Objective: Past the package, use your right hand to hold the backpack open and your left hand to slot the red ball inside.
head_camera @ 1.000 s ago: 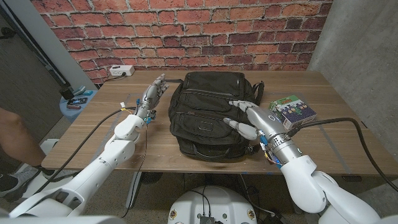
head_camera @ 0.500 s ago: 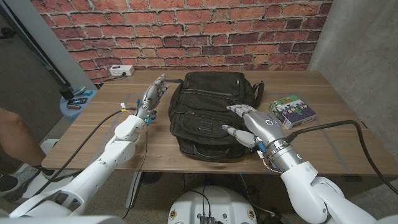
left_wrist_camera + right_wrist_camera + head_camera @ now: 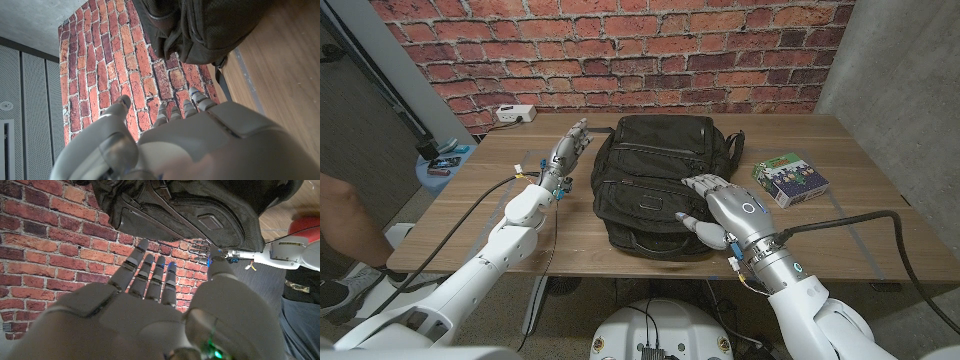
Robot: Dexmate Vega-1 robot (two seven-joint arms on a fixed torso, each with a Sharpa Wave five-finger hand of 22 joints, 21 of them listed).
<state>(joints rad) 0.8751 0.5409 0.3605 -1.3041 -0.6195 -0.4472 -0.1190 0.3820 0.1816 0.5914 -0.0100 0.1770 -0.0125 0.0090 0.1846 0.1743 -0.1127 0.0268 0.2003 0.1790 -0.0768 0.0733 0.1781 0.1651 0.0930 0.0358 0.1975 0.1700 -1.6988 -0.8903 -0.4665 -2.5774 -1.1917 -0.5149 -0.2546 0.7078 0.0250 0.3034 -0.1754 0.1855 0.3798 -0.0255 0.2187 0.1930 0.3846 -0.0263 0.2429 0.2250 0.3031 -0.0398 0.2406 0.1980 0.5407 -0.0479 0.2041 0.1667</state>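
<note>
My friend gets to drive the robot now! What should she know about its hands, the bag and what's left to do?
Left hand: open, holding nothing, beside the backpack's left side.
Right hand: open, fingers spread, over the backpack's near right part.
Backpack: lying mid-table, looks closed.
Package: on the table, right of the backpack.
Red ball: I can't spot it.
Done: nothing yet. Left: open the backpack with the right hand, then put the ball in with the left.

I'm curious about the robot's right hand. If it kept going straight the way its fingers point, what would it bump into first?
Most likely the black backpack. The right hand hovers at the bag's near right side with fingers aimed across it. Its height above the bag is hard to judge, so it might skim over the top.
</note>
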